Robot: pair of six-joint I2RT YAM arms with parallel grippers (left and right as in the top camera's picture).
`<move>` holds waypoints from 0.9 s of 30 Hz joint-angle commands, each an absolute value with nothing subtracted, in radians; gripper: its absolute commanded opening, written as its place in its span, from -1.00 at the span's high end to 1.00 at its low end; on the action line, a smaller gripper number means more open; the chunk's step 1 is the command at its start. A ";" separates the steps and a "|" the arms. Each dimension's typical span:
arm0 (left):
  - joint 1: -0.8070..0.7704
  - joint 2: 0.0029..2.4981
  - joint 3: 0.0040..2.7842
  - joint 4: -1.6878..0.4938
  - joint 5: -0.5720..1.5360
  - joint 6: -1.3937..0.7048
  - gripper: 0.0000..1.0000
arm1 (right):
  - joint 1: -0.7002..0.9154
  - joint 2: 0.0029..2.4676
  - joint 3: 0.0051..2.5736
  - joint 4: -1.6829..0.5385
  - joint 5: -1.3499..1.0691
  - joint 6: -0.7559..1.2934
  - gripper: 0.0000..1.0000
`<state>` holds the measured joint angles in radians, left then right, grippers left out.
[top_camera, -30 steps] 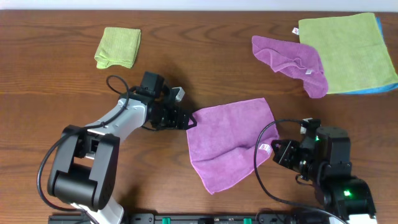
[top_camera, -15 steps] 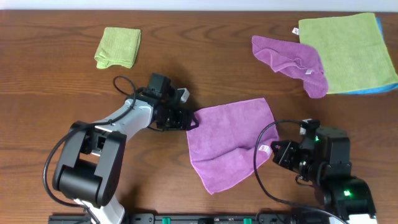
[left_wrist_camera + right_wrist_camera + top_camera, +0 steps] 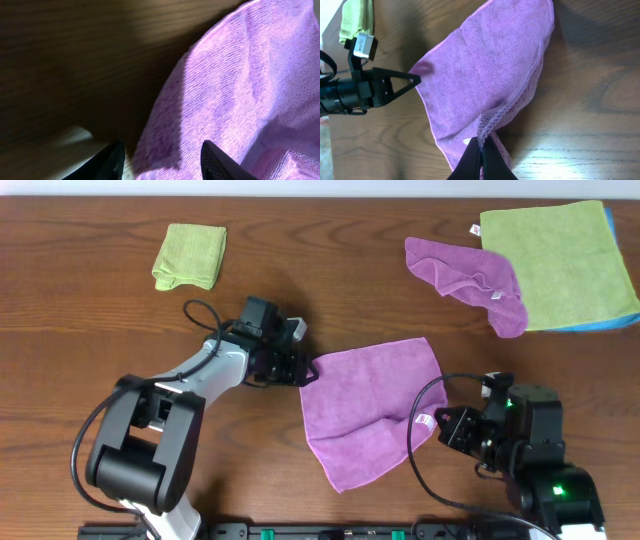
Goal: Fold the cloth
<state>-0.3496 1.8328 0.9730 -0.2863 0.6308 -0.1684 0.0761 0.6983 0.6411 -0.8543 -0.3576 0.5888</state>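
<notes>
- Lilac square microfibre cloth (image 3: pixel 365 405): right hand (image 3: pixel 481 152) is clamped on its lower-right edge.
- Left hand (image 3: pixel 162 162) gapes astride the cloth's left-of-frame corner; a shallow bite could lose that edge.

Small folded green cloth (image 3: pixel 189 256) upper left. Rumpled purple cloth (image 3: pixel 468 280) upper right, beside lg green cloth (image 3: pixel 558 262) w/ blue edge (image 3: pixel 615 323) under it. Wood table (image 3: pixel 60 360).

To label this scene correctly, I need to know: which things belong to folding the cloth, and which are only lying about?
For the job: cloth; left gripper, open at its corner; right gripper, pinching its edge.

Lying about: rumpled purple cloth; folded green cloth; large green cloth.
</notes>
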 commanded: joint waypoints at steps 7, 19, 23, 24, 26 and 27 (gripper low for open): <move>-0.381 1.924 0.985 -0.271 0.612 -0.191 0.47 | 0.073 0.694 0.665 -0.857 -0.375 0.590 0.82; -0.357 1.926 1.046 -0.261 0.617 -0.207 0.89 | 0.073 0.694 0.667 -0.864 -0.374 0.574 -0.48; -0.323 1.926 1.113 -0.261 0.607 -0.217 0.89 | 0.073 0.694 0.667 -0.866 -0.374 0.567 -0.54; -0.313 1.926 1.132 -0.260 0.595 -0.226 0.89 | 0.073 0.694 0.667 -0.867 -0.373 0.567 -0.55; -0.298 1.926 1.164 -0.260 0.589 -0.226 0.88 | 0.073 0.694 0.667 -0.868 -0.374 0.559 -0.56; -0.290 1.926 1.180 -0.260 0.578 -0.226 0.88 | 0.073 0.694 0.667 -0.868 -0.372 0.559 -0.56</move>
<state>-0.3141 1.9179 1.1275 -0.2596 0.6159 -0.2138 0.0761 0.6983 0.6422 -0.8658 -0.3702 0.5808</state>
